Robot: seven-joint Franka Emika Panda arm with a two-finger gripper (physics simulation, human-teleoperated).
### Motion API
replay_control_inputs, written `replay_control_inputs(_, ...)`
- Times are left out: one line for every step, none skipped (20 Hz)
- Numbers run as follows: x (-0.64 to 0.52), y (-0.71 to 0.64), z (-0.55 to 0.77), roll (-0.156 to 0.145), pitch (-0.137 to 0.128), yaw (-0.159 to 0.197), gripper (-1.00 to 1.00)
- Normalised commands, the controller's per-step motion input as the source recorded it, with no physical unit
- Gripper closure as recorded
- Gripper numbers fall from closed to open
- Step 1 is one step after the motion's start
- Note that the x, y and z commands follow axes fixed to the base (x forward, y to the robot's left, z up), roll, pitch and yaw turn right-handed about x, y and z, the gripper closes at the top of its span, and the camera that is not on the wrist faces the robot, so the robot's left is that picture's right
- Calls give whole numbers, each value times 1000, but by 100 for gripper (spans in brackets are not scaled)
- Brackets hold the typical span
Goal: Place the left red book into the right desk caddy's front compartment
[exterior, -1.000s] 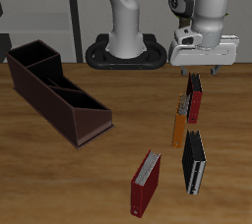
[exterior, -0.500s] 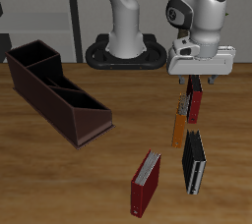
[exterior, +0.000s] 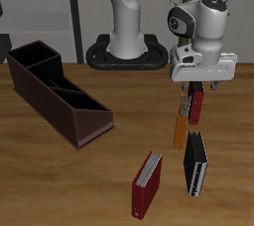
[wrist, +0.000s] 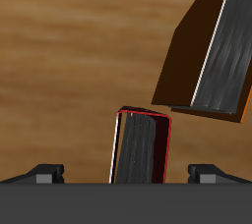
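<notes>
End effector above the red book, before the grasp

The end effector, in the upper right of the exterior frame, hangs over the red book, which stands on the surface beside an orange book. In the wrist view the book sits between the two fingers, which are wide open and hold nothing. The step is the approach. Next it probably must go lower and close on the book, then carry it to the caddy at middle left, into its front compartment.
</notes>
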Motion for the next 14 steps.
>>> replay_control_inputs(-94, 14, -253, 16, 18, -15, -100)
replay_control_inputs(7, -68, -274, 33, 30, 6, -100)
replay_control_inputs(15, -129, -278, -51, 66, -58, -100)
replay_control_inputs(135, 19, -256, 63, 29, 23, -100)
replay_control_inputs(63, -164, -329, -62, 85, -21, -100)
replay_control_inputs(153, 17, -277, 60, 74, 7, -100)
replay_control_inputs(13, -114, -219, 45, 58, 2, -100)
replay_control_inputs(-16, -57, -227, -54, 62, -43, -100)
replay_control_inputs(113, 9, -157, 79, -33, 63, 100)
replay_control_inputs(21, -112, -112, -62, 2, 24, 100)
replay_control_inputs(79, -39, -140, 4, 79, -50, 100)
replay_control_inputs(-34, 35, -25, 60, -14, 32, 100)
replay_control_inputs(-85, -107, -54, -7, -16, 25, 100)
replay_control_inputs(11, -57, -95, 3, 38, -9, 100)
